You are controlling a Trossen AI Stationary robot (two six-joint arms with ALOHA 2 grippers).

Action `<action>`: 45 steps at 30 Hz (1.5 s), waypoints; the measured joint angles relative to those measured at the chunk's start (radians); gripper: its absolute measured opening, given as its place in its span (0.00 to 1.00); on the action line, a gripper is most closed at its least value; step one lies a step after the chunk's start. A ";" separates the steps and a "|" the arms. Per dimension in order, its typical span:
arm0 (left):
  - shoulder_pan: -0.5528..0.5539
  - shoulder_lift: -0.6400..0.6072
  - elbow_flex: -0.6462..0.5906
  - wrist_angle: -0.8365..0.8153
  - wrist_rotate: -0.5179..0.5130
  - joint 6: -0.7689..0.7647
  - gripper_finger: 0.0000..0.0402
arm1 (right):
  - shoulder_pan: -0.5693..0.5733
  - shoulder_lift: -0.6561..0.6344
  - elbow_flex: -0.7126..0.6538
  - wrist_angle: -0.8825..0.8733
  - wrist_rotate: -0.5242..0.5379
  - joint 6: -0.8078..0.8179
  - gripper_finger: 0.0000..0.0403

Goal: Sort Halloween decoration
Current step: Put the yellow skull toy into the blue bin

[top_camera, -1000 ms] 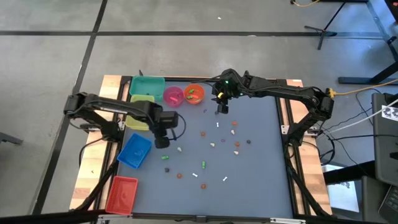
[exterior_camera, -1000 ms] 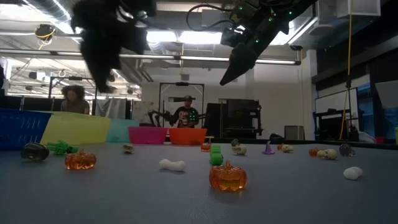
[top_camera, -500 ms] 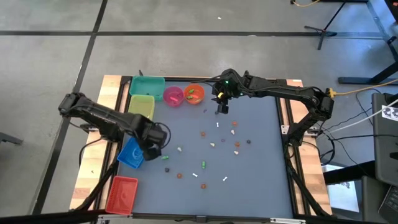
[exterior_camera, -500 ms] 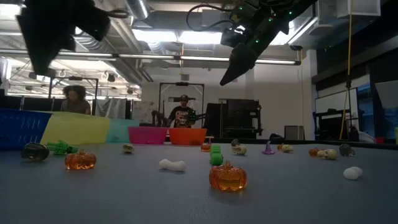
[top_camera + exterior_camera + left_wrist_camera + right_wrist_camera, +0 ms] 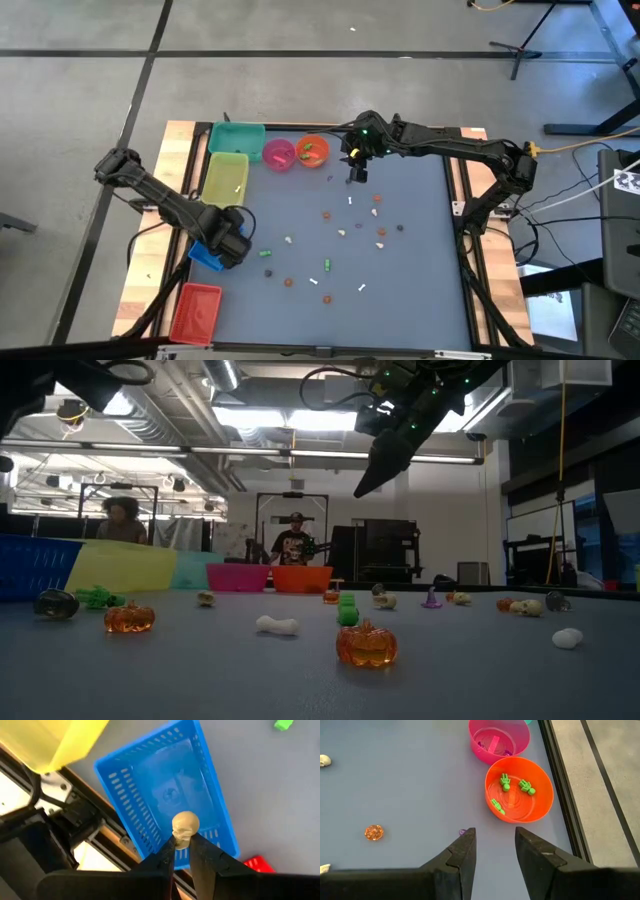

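Pinching a small cream plastic skull (image 5: 185, 826) between its narrow fingertips above the blue slotted plastic bin (image 5: 150, 795), the left tool (image 5: 182, 844) risks dropping it outside that bin's near wall, while the right tool (image 5: 492, 851) hangs open, empty.

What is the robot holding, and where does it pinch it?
The left gripper pinches a tiny white skull by its lower end, above the blue bin. The right gripper is open, holding nothing.
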 joint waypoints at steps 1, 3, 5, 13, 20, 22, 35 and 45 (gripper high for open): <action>-0.004 0.000 0.000 0.000 -0.019 0.000 0.09 | 0.000 0.000 0.000 0.000 0.000 0.000 0.34; -0.008 0.000 0.000 0.000 -0.067 0.000 0.09 | 0.000 0.000 0.000 -0.001 0.000 0.000 0.34; -0.007 0.000 0.000 -0.011 -0.105 -0.002 0.09 | 0.000 0.000 0.000 -0.005 0.000 0.000 0.34; -0.007 0.000 -0.001 -0.049 -0.112 -0.062 0.09 | 0.000 0.000 0.000 -0.050 0.000 0.000 0.34; -0.007 0.000 -0.001 -0.052 -0.083 -0.072 0.09 | 0.000 0.000 0.000 -0.053 0.000 0.000 0.34; -0.007 0.000 -0.001 -0.052 -0.082 -0.094 0.09 | 0.000 0.000 0.000 -0.053 0.000 0.000 0.34; -0.007 0.000 -0.001 -0.051 -0.089 -0.089 0.09 | 0.000 0.000 0.000 -0.052 0.000 0.000 0.34; -0.007 0.001 -0.001 -0.062 -0.089 -0.089 0.25 | 0.000 0.000 0.000 -0.048 0.000 0.000 0.34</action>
